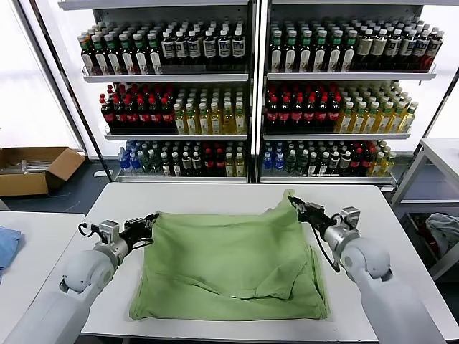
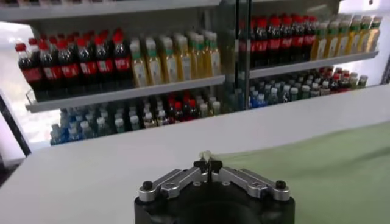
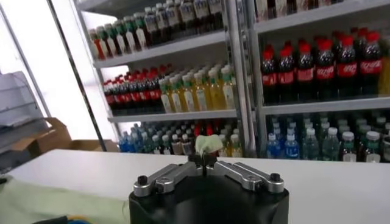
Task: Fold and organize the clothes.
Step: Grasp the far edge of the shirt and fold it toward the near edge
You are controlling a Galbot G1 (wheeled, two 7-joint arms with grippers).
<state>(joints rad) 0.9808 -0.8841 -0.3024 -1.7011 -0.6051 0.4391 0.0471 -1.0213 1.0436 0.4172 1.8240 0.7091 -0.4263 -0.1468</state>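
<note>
We have the green shirt (image 1: 233,261) spread across the white table (image 1: 208,197), plain side up, and we pinch it at its two far corners so the far edge can be lifted evenly and carried toward us for a fold. Our left gripper (image 1: 148,223) sits low at the far left corner, its jaws closed together on a small nip of fabric, as the left wrist view shows at the fingertips (image 2: 207,159). Our right gripper (image 1: 304,209) is clamped on the far right corner, which rises in a small peak above the table. Both arms reach forward from the near edge, forearms angled inward, flanking the shirt. Shelves of bottles (image 1: 179,115) stand behind the table.
</note>
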